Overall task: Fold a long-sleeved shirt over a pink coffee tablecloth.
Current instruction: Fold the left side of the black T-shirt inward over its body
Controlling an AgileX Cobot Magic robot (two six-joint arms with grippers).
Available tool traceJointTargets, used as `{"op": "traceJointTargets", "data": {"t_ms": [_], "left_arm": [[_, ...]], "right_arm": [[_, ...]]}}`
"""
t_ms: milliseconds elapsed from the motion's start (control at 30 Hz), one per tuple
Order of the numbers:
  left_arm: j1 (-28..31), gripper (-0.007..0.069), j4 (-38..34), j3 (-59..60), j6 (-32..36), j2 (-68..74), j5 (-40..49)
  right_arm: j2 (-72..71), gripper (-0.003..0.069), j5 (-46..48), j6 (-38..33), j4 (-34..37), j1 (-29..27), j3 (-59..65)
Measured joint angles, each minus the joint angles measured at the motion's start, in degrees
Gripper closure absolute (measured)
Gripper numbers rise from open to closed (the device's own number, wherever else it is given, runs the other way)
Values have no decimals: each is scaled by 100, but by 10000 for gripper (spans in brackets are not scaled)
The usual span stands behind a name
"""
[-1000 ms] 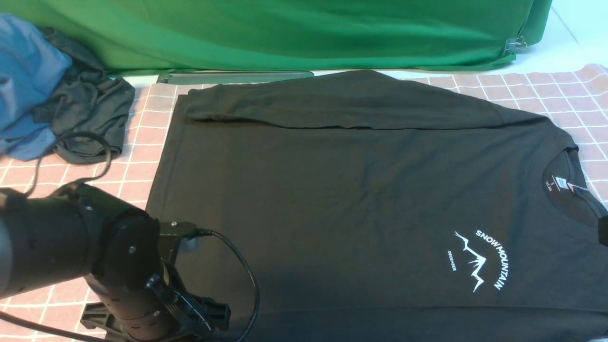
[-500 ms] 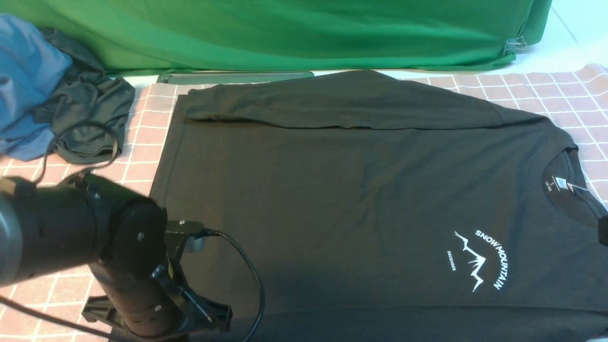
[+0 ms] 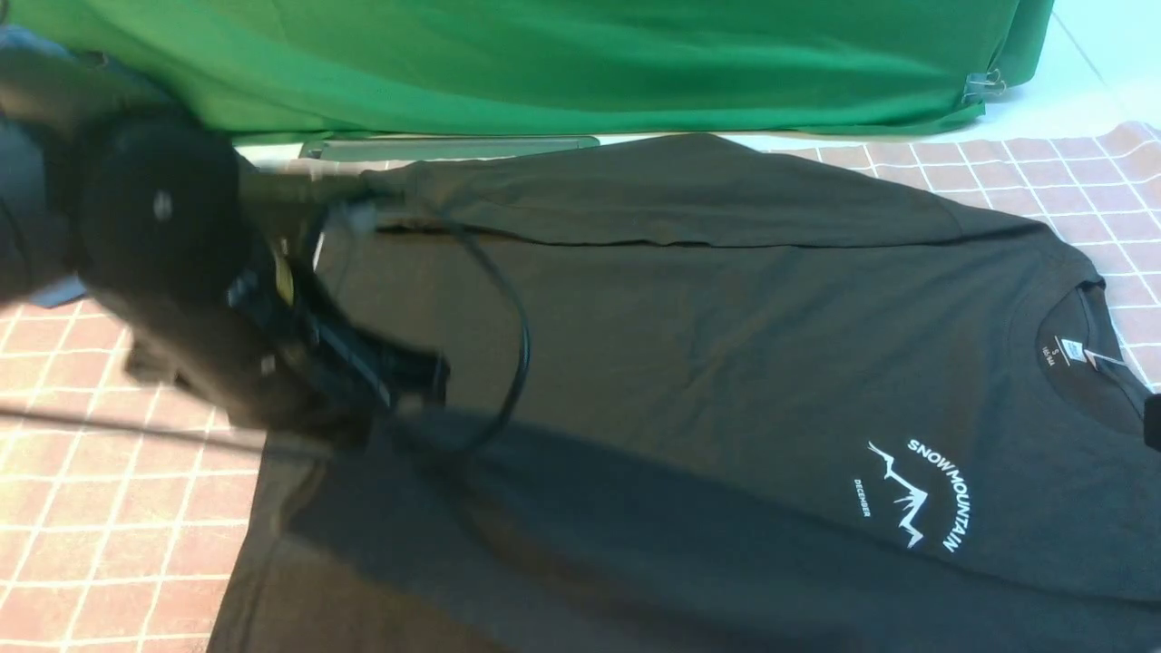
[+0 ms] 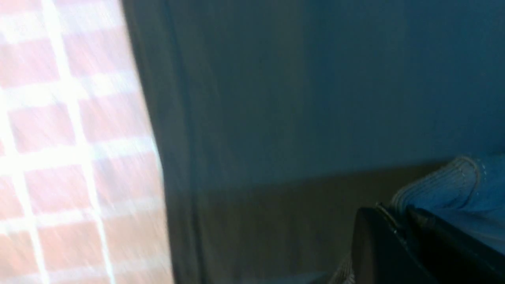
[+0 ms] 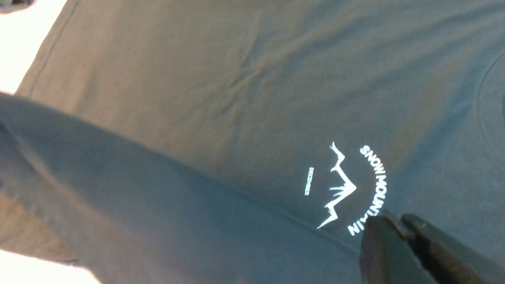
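HIDDEN: your left arm (image 3: pixel 172 227) is smeared by blur, fingertips unreadable from the front | LEFT: your left gripper (image 4: pixel 398 219) pinches a ribbed edge (image 4: pixel 434 185) of the long-sleeved shirt (image 3: pixel 726 345), which lies spread on the pink coffee tablecloth (image 3: pixel 109 508) | RIGHT: your right gripper (image 5: pixel 394 223) has its fingers nearly together; hold unconfirmed.

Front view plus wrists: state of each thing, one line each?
long-sleeved shirt, face up, far sleeve folded across, near sleeve lifted
left gripper, shut on the shirt's near cuff
right gripper, shut; any cloth in it not visible
pink coffee tablecloth, flat under the shirt
green cloth, draped behind
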Motion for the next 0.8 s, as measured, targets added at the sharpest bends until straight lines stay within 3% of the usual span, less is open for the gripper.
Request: {"op": "traceJointTargets", "data": {"t_ms": [267,800], "left_arm": [[51,580,562,-931,-111,741,37],[1016,580,629,-1945,-198,2151,-426]], "right_arm": [[0,568,-24,0,0,0,0],[0,568,-26,5,0,0,0]]}}
